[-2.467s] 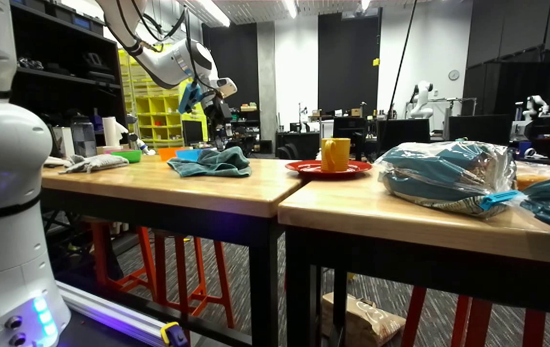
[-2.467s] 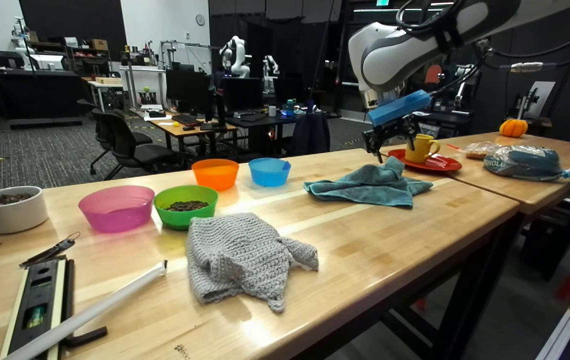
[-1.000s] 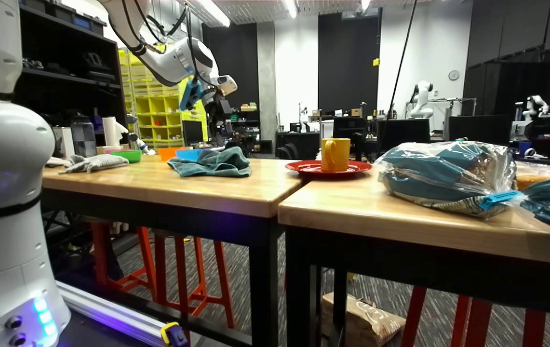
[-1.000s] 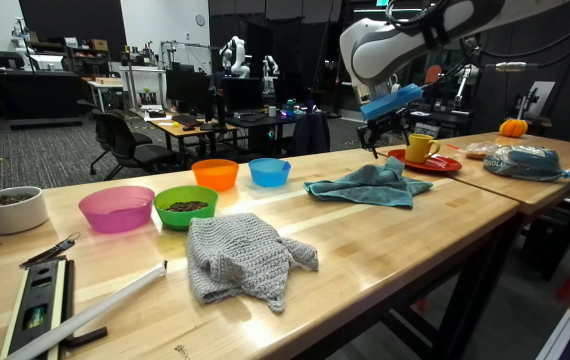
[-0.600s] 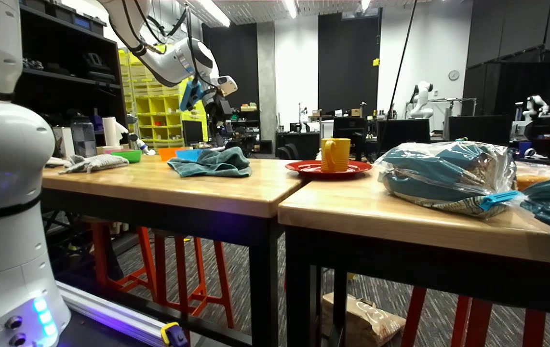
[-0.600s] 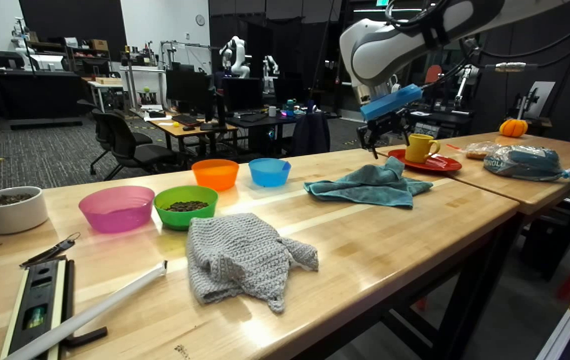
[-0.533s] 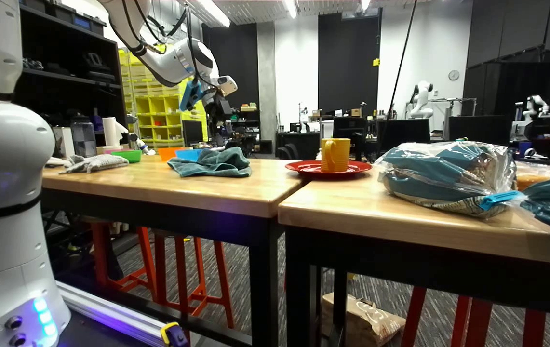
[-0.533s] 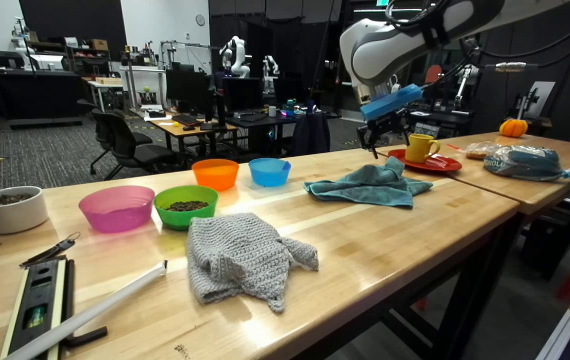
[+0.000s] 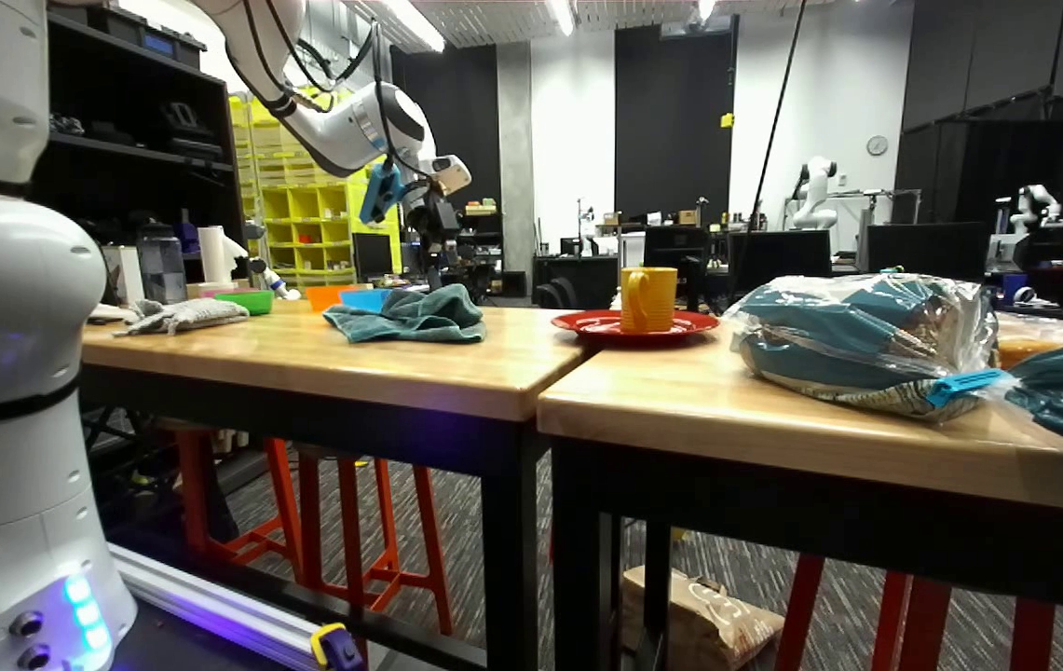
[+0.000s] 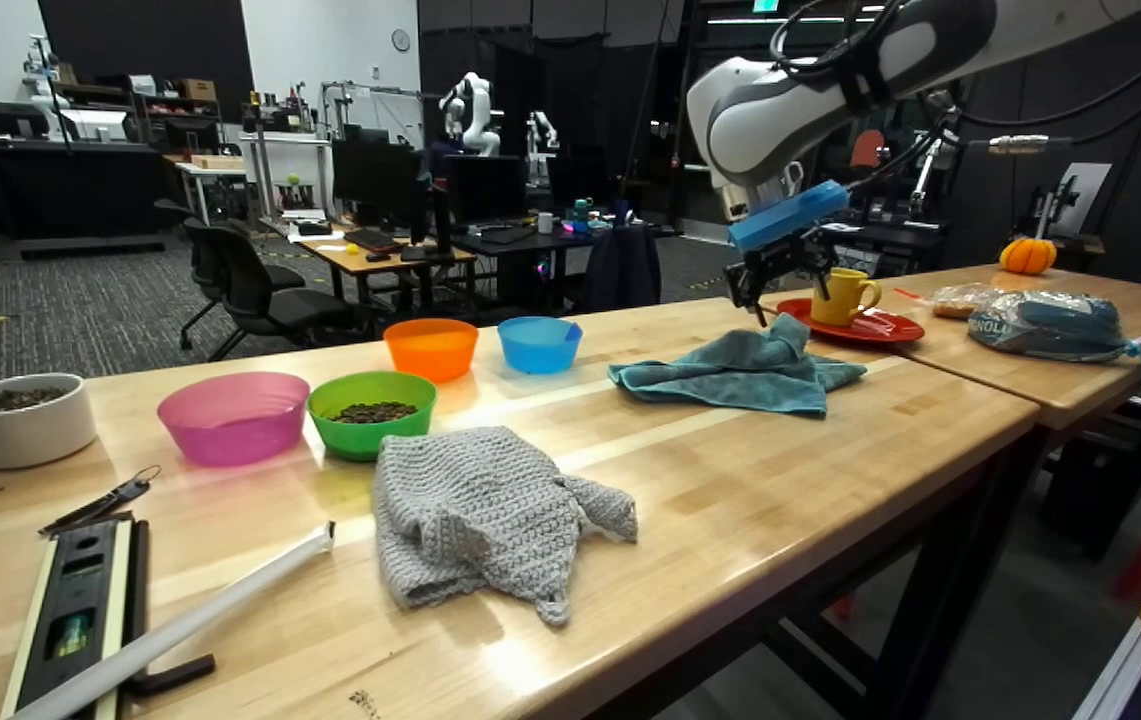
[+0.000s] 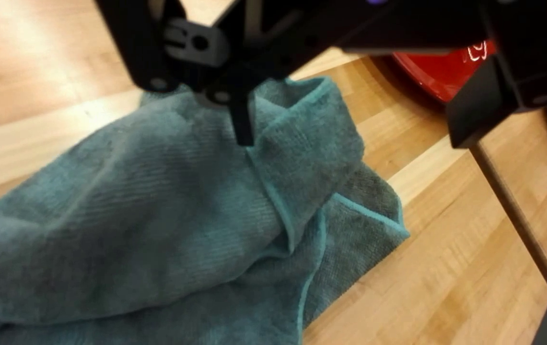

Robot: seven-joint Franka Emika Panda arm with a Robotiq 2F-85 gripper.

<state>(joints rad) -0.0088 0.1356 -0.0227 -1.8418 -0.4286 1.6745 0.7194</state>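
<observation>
My gripper (image 11: 357,140) is open and empty, its two black fingers spread wide. It hovers above a crumpled teal cloth (image 11: 158,206), which lies on the wooden table in both exterior views (image 9: 410,317) (image 10: 730,372). In the wrist view one finger is over the cloth's raised fold and the other is past the cloth, near the red plate (image 11: 426,72). In an exterior view the gripper (image 10: 792,306) appears just above the cloth's peak; contact cannot be told. A yellow mug (image 10: 842,300) stands upright on the red plate beside the cloth; the gripper hides it in the wrist view.
Orange (image 10: 431,352), blue (image 10: 539,347), green (image 10: 370,425) and pink (image 10: 235,425) bowls stand along the table, with a white bowl (image 10: 25,430). A grey knitted cloth (image 10: 490,510) lies nearer. A bagged loaf (image 9: 866,335) lies on the adjoining table, across a narrow seam (image 11: 517,220).
Since half a second ago the arm and gripper have moved down and slightly right in both exterior views. Before that the gripper had risen a little. The cloth, mug and plate have not moved.
</observation>
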